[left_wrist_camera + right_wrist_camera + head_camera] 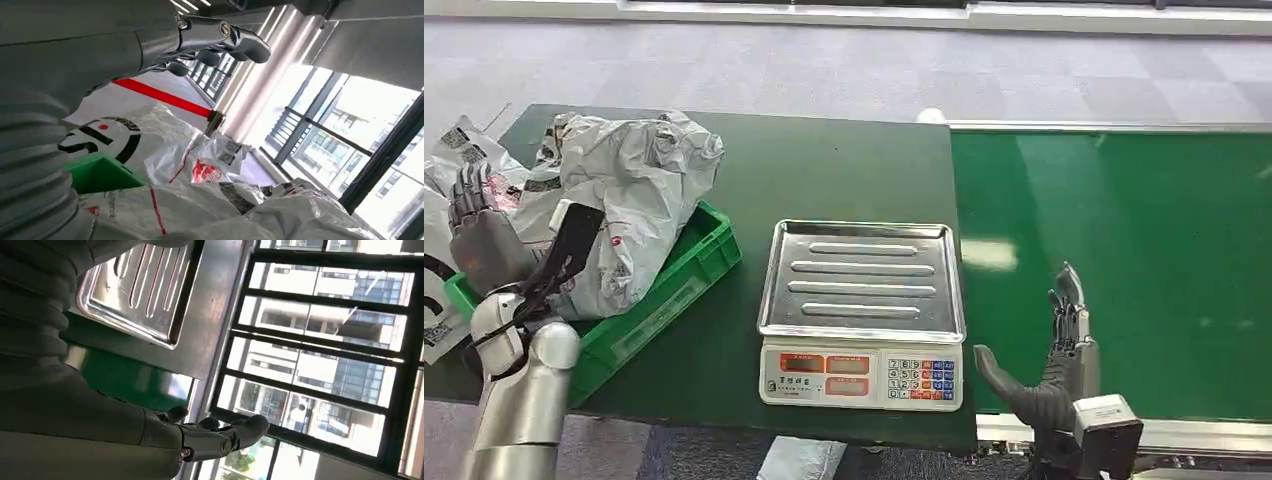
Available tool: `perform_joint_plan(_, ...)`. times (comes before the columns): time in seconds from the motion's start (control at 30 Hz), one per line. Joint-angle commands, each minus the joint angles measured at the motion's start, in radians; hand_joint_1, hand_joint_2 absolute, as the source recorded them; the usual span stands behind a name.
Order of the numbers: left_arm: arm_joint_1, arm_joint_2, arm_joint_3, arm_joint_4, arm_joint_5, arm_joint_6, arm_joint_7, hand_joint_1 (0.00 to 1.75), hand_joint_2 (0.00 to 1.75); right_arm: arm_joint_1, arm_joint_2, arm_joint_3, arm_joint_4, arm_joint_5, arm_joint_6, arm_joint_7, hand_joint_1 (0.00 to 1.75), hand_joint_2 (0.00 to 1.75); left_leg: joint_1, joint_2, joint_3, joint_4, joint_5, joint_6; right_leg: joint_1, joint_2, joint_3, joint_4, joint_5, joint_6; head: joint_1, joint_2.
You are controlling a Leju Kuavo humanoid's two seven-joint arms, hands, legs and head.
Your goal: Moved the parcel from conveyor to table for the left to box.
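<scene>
Several grey and white plastic parcels (629, 195) are heaped in a green crate (686, 275) at the left of the dark green table (824, 170). My left hand (479, 235) stands open beside the heap, fingers up, holding nothing. In the left wrist view the parcels (210, 200) lie close below the open left hand (200, 45), with the crate's green wall (100, 172) beside them. My right hand (1054, 365) is open at the near edge of the conveyor belt (1124, 260), thumb spread toward the scale. In the right wrist view the open right hand (205, 437) holds nothing.
A weighing scale with a bare steel tray (861, 278) and keypad (860, 377) stands between crate and belt; its tray (135, 295) appears in the right wrist view. More parcels (449, 150) lie off the table's left end. A white bag (799, 460) lies on the floor below.
</scene>
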Motion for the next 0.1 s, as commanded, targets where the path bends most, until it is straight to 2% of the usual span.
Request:
perform_joint_plan(0.03, 0.192, -0.139, 0.092, -0.403, 0.337, 0.005, -0.212, 0.00, 1.75, 0.017, -0.016, 0.025, 0.038, -0.009, -0.015, 0.005, 0.00, 1.75, 0.000, 0.001, 0.002, -0.001, -0.001, 0.001, 0.000, 0.001, 0.002, -0.002, -0.001, 0.000, 0.000, 0.000)
perform_joint_plan(0.1, 0.281, -0.163, 0.047, -0.532, 0.496, -0.059, -0.259, 0.00, 1.75, 0.030, -0.021, 0.029, 0.036, -0.017, -0.020, 0.006, 0.00, 1.75, 0.000, 0.001, 0.003, -0.002, -0.002, 0.001, 0.000, 0.001, 0.003, -0.003, -0.001, 0.000, 0.000, 0.000)
